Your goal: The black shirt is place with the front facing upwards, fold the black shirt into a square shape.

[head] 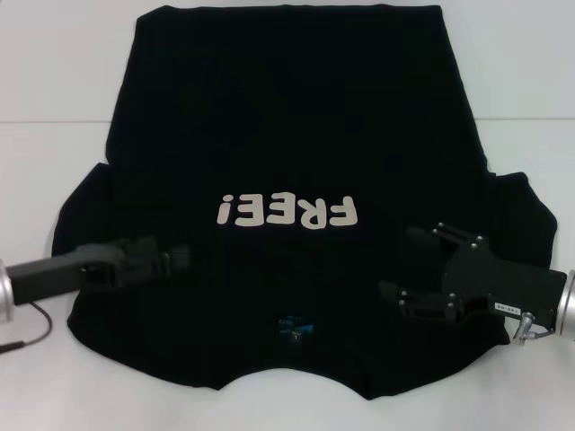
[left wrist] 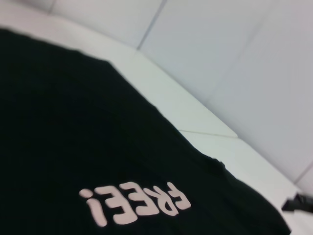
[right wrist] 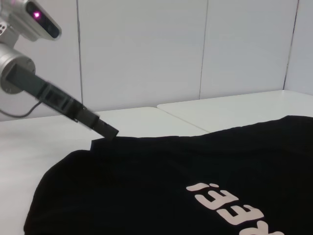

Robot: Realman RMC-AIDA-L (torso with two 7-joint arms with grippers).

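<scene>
The black shirt (head: 287, 117) lies spread flat on the white table, front up, its cream "FREE!" lettering (head: 287, 211) facing away from me and a small blue mark (head: 295, 325) near the collar at the near edge. My left gripper (head: 182, 259) hovers low over the shirt's left shoulder area, fingers apart, with no cloth seen between them. My right gripper (head: 402, 265) is over the right shoulder area, fingers spread apart and holding nothing. From the right wrist, the left gripper (right wrist: 110, 131) shows at the shirt's (right wrist: 195, 166) edge. The left wrist shows the lettering (left wrist: 134, 203) and the right gripper (left wrist: 298, 203) far off.
The white table (head: 54, 90) shows bare on both sides of the shirt and behind it. A thin cable (head: 36, 323) trails from the left arm near the shirt's left sleeve. White wall panels (right wrist: 146, 54) stand behind the table.
</scene>
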